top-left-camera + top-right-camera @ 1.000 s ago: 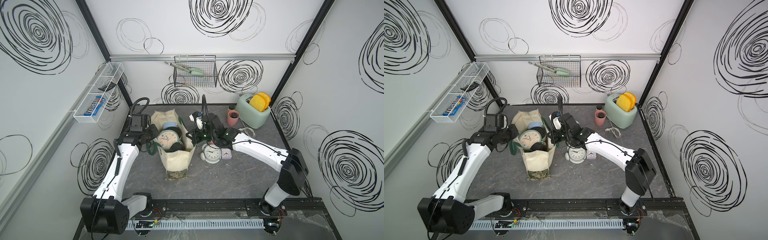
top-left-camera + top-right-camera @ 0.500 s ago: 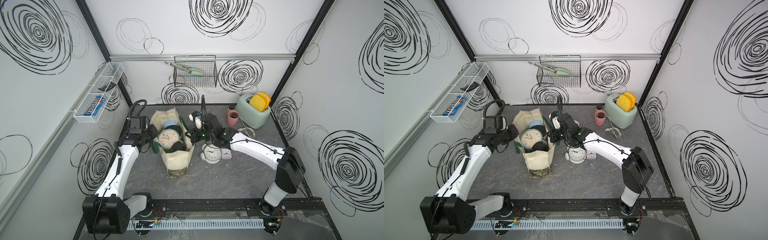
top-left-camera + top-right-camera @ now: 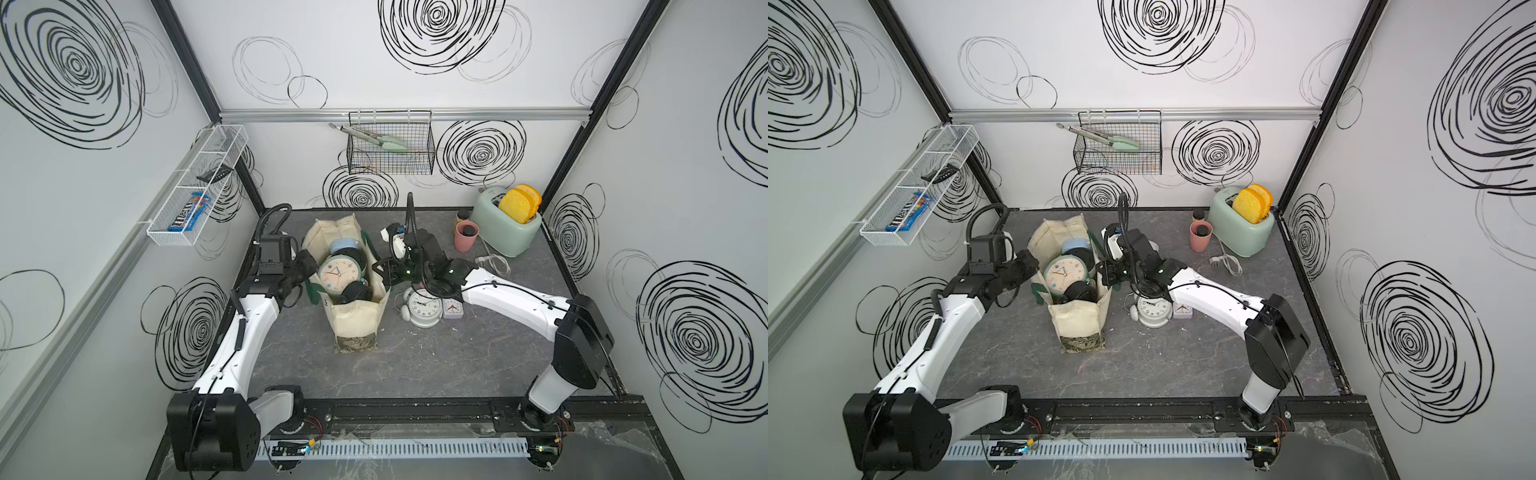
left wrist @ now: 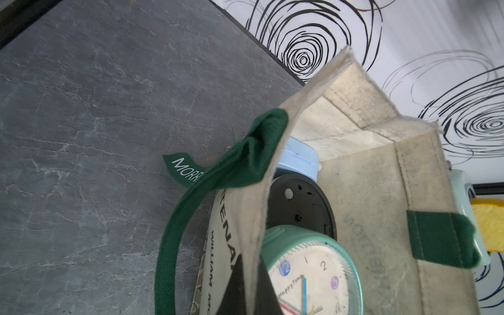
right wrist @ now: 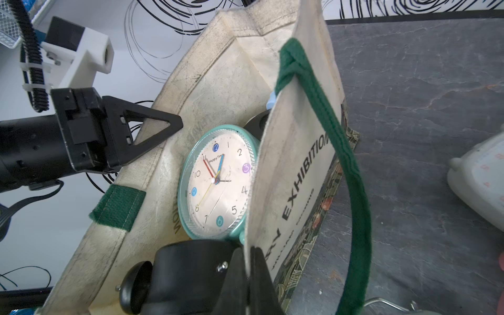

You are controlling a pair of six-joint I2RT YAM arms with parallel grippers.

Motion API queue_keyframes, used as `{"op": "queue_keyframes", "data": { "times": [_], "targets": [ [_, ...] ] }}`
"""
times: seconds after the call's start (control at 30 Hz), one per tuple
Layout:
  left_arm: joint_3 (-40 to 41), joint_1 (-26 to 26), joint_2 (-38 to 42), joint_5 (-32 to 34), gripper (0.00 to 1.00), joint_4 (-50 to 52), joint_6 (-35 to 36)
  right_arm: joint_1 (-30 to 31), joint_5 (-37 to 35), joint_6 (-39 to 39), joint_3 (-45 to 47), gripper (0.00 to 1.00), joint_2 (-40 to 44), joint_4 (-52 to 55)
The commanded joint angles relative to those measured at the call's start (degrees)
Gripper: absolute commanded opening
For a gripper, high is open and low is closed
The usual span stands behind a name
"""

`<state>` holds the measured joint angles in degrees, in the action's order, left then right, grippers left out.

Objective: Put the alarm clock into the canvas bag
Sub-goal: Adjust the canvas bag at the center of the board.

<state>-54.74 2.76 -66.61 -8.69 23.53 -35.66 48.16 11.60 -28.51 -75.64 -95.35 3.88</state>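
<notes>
scene: two white-and-black robot arms flank a cream boxy canvas bag [image 3: 357, 320] with dark green handles, standing upright and open on a grey stone-look table [image 3: 415, 365].
task clock: a round mint-green alarm clock [image 3: 338, 274] with a cream face and coloured numerals lies inside the canvas bag, face tilted up toward the opening.
bag mates: a light blue clock [image 3: 343, 246] sits at the bag's far end, a black round clock back [image 4: 300, 207] shows between it and the mint-green alarm clock, and another black round piece [image 3: 353, 291] fills the near end.
right gripper: the right gripper [image 5: 247, 249] is clamped on the bag's side wall, cloth pinched between its black fingers, beside a looping dark green handle [image 5: 351, 177].
left gripper: the left gripper [image 3: 309, 269] sits at the opposite wall, its black fingers [image 4: 233, 297] either side of the cloth rim; whether they press the cloth or stand slack cannot be told.
lettering: "exhibition" runs along the bag's printed side; "morr" shows in white on the other handle.
on the table: a white twin-bell clock [image 3: 424, 309] lies near the bag under the right arm, a small pale square clock [image 3: 453, 308] just beside it.
background: a mint-green toaster [image 3: 505, 232] holds yellow toast slices, a pink cup [image 3: 465, 239] near it; a black wire basket [image 3: 390, 166] hangs on the back wall, a white wire shelf [image 3: 195, 187] on the side wall.
</notes>
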Motion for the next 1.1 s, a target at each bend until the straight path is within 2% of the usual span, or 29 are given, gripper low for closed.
{"op": "queue_keyframes", "data": {
  "times": [0.0,0.03,0.13,0.17,0.2,0.33,0.4,0.47,0.5,0.67,0.8,0.97,1.07],
  "targets": [
    [-0.7,0.7,2.5,-0.8,0.27,-5.0,-0.4,-0.1,-0.1,-0.1,-0.5,0.10,3.9,-5.9],
    [-1.2,0.7,2.6,-1.0,0.36,-4.5,-0.4,-0.2,-0.1,0.1,-1.2,0.18,3.8,-5.0],
    [-3.2,0.8,2.5,-1.8,0.60,-2.7,0.8,-0.7,0.7,0.5,-2.7,0.30,3.6,-3.4],
    [-4.2,0.8,2.5,-2.2,0.83,-1.9,1.3,-0.9,0.9,0.5,-2.6,0.36,4.0,-3.5],
    [-5.6,1.0,2.1,-1.8,0.96,-0.2,0.9,-1.1,1.0,0.7,-2.1,0.40,4.7,-4.3],
    [-8.8,1.2,2.7,-1.1,0.96,1.9,1.5,-2.0,1.4,2.0,-2.7,0.61,6.5,-3.6],
    [-7.7,1.6,5.5,-2.1,0.96,-1.2,2.1,-2.8,1.6,2.4,-3.0,0.79,7.9,-2.7],
    [-7.1,3.8,7.2,-9.1,0.96,-3.9,3.2,-3.5,0.5,3.5,-2.7,0.98,9.9,-1.8],
    [-6.8,4.8,7.6,-11.4,0.96,-4.9,2.7,-3.9,0.0,3.9,-2.5,0.97,11.1,-1.0],
    [-8.3,5.0,7.3,-13.4,0.96,-3.5,-0.5,-8.5,-3.0,3.7,3.4,0.97,20.1,0.5],
    [-8.5,4.1,8.2,-16.6,0.96,-3.4,-2.2,-15.4,-4.0,2.1,8.5,0.97,28.9,5.6],
    [-8.6,-3.4,11.3,-19.3,0.96,-3.5,-3.9,-21.0,-10.8,2.1,13.9,0.97,36.9,17.1],
    [-8.7,-12.4,12.5,-22.7,0.96,-4.6,-2.9,-23.8,-10.3,1.4,19.0,0.97,38.0,22.4]
  ]
}}
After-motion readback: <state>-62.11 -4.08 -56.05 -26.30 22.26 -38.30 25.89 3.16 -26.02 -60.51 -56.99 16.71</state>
